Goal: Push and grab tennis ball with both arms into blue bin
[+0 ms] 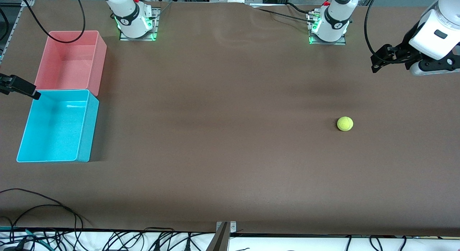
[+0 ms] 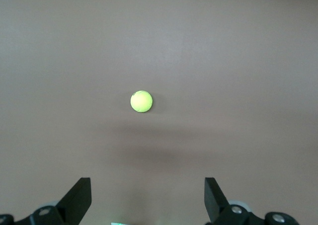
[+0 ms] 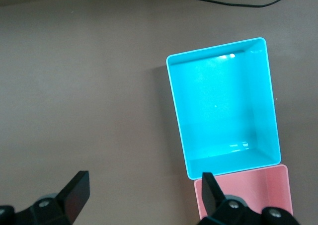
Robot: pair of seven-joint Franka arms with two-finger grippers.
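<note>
The tennis ball [image 1: 345, 123] lies on the brown table toward the left arm's end, and it also shows in the left wrist view [image 2: 141, 101]. My left gripper [image 1: 375, 64] is up in the air over the table's end, apart from the ball, open and empty [image 2: 147, 197]. The blue bin [image 1: 88, 128] stands at the right arm's end with nothing in it, and it shows in the right wrist view [image 3: 218, 101]. My right gripper [image 1: 32, 92] hovers over bare table beside the bin, near where it meets the pink bin, open and empty [image 3: 144, 192].
A pink bin [image 1: 72, 60] touches the blue bin's farther end and shows in the right wrist view [image 3: 243, 190]. The arm bases [image 1: 136, 24] [image 1: 329, 28] stand along the table's farther edge. Black cables [image 1: 43, 208] lie at the nearer edge.
</note>
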